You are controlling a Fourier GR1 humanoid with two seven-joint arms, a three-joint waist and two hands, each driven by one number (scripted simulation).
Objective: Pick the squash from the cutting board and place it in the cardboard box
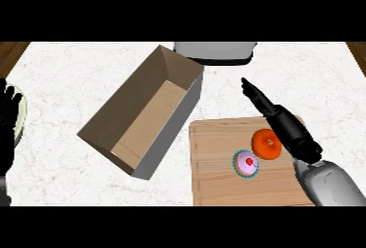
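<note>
Head view shows the orange squash lying on the wooden cutting board, near its upper right part. A small pink round item with a teal rim sits just beside the squash. The right hand crosses the squash's right edge, its fingers straight and released, pointing up-left past the board and grasping nothing. The open cardboard box lies diagonally on the white counter, just left of the board. The left hand rests at the left edge, fingers up and relaxed.
</note>
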